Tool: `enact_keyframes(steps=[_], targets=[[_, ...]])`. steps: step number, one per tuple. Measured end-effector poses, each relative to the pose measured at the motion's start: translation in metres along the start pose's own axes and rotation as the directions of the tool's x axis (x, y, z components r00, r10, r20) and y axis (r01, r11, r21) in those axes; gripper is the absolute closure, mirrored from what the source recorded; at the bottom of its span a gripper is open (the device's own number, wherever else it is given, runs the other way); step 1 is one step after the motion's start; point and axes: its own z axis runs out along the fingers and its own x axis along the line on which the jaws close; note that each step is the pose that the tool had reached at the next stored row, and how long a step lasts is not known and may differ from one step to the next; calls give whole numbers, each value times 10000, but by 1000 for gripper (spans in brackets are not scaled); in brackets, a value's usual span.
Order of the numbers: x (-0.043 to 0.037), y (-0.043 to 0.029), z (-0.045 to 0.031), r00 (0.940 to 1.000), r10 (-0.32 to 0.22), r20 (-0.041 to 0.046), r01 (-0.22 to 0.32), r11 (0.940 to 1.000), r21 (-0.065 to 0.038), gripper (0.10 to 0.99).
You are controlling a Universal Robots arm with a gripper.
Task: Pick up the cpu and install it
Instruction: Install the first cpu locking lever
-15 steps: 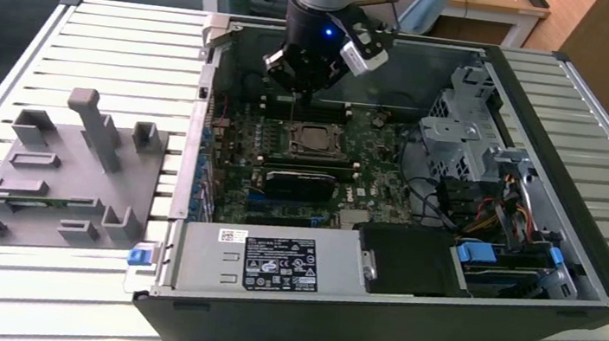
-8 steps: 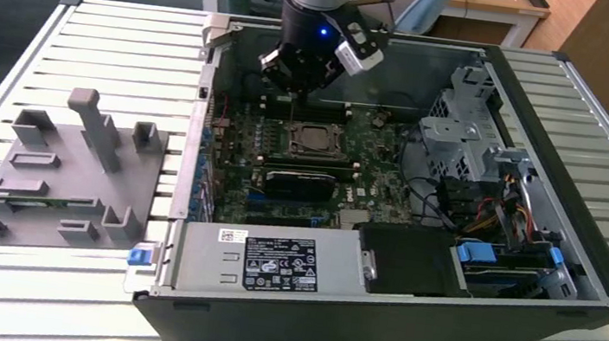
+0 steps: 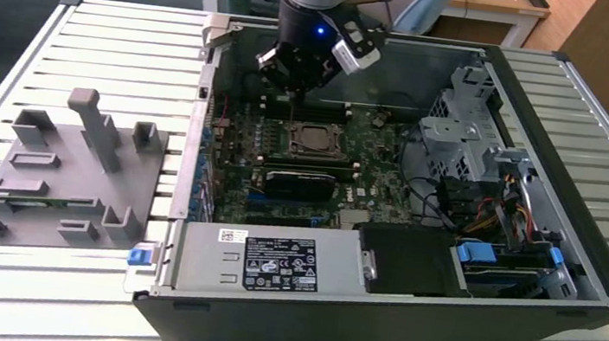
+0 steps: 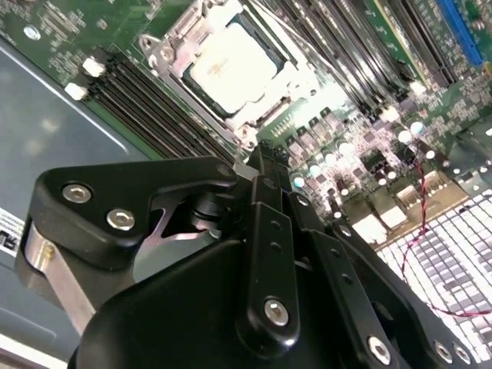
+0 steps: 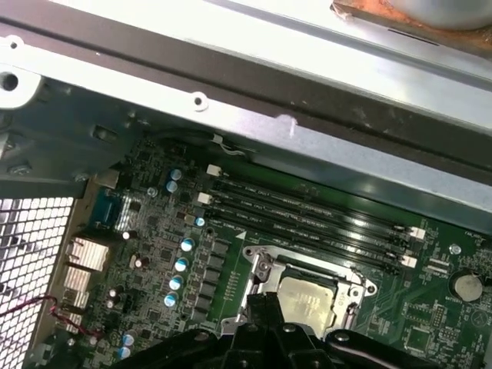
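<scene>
You're over a slatted metal counter (image 3: 122,43), with wooden desks along the back of the room. An open computer case (image 3: 573,256) lies on its side on the slats, green motherboard (image 3: 376,157) facing up. Off to one side of your tool, outside the case, sits a grey parts holder (image 3: 60,171). Your arm comes straight down into the case, the tool (image 3: 295,82) hanging above the board's far edge by the memory slots (image 5: 307,211). The cpu (image 3: 311,139) sits in its socket just below and ahead of your tool, silver top up, framed by the metal bracket in both wrist views (image 4: 234,65) (image 5: 307,296). The tool's fingers look drawn together with nothing between them.
</scene>
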Motion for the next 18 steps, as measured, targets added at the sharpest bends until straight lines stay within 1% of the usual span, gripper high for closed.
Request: enact_keyframes(steps=[6,12,15,17,18], targets=[[69,25,7,10000,49,1,-49,10000,0,980],[86,40,17,9980,637,21,-637,9980,4,980],[79,74,18,9976,697,24,-697,9976,5,980],[72,107,20,9975,699,25,-699,9976,4,980],[68,136,21,9975,702,24,-702,9975,4,980]])
